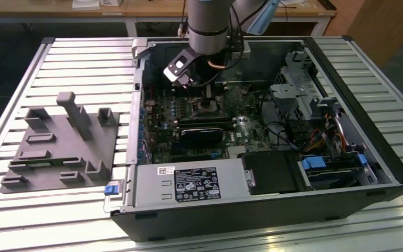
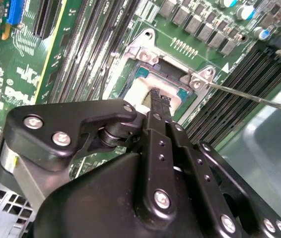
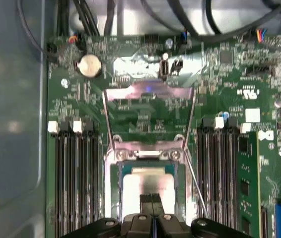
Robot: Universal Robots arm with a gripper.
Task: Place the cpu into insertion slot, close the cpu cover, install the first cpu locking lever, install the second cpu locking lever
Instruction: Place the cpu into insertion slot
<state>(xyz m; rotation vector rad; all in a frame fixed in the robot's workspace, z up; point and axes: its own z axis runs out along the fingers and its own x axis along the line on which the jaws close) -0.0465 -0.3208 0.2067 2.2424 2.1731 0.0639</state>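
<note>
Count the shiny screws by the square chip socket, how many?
2. One screw sits at one corner of the insertion slot, the other at the neighbouring corner. The gripper may hide more.

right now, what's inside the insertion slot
The cpu lies in the insertion slot, its pale top showing. The shut fingers cover part of it; whatever lies beneath it is hidden.

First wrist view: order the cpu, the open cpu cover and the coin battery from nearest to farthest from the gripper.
From the gripper:
1. cpu, in the socket, right at the gripper.
2. cpu cover, flipped open beyond the socket.
3. coin battery, past the cover's corner.
</note>
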